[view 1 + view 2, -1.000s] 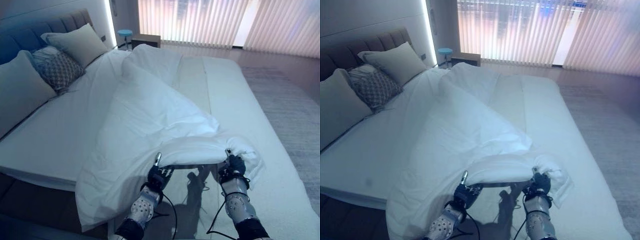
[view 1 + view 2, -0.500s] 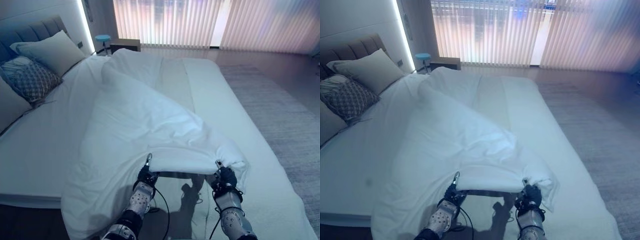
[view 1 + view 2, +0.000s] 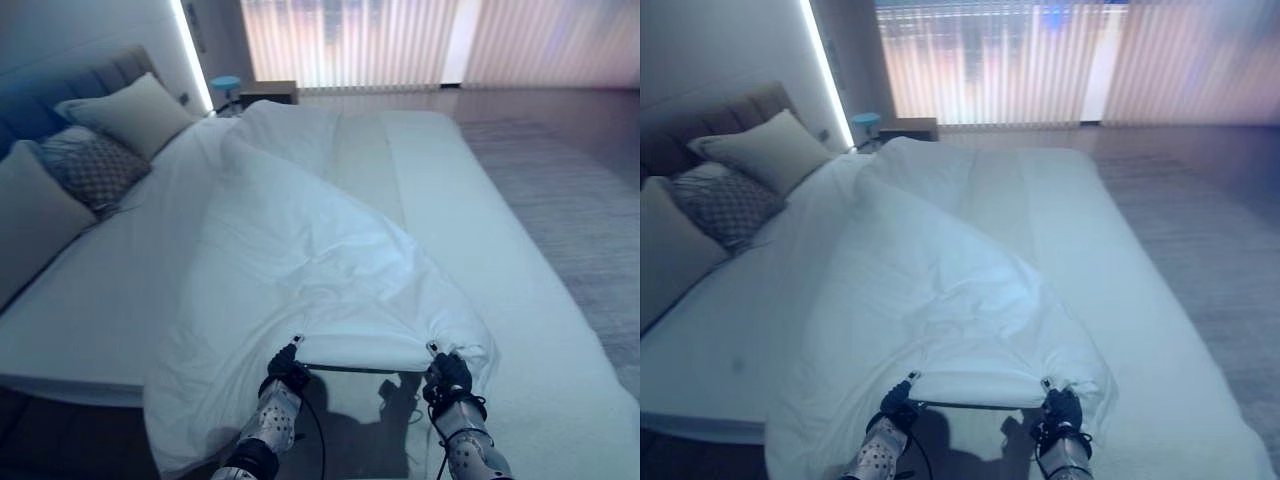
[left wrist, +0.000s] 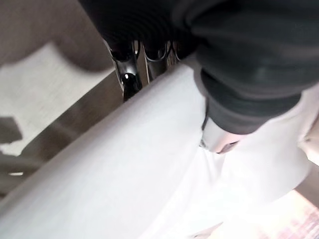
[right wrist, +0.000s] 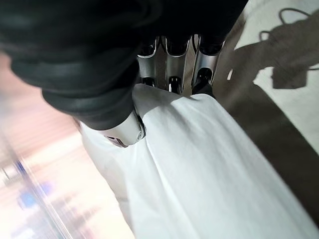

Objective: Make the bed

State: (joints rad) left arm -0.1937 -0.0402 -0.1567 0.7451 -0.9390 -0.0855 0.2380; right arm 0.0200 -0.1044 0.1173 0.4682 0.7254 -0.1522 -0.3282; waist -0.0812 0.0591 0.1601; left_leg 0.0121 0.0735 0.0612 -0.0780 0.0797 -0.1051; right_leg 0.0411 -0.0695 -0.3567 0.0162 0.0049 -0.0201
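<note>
Between the two hands, the near edge of the white duvet (image 3: 300,250) is stretched into a raised, fairly straight hem, lifted clear of the mattress (image 3: 520,250) so that shadow falls on the sheet beneath it. The left hand (image 3: 287,367) pinches one end of that hem; in its wrist view the fingers (image 4: 127,64) curl under the cloth while the thumb presses from above. The right hand (image 3: 449,374) grips the other end the same way, its fingers (image 5: 172,67) tucked beneath the fold and the thumb clamped on top. Holding both ends apart and raised likely keeps the edge taut, so the cover can be pulled and spread without dragging. Beyond the fingers the duvet lies bunched in a long diagonal ridge running toward the far corner, leaving bare sheet on either side. Farther off, by the padded headboard (image 3: 70,85), sit plain pillows (image 3: 130,112) and a patterned cushion (image 3: 90,170). A small blue stool (image 3: 226,84) stands past the bed's far corner, before the vertical blinds (image 3: 400,40).
</note>
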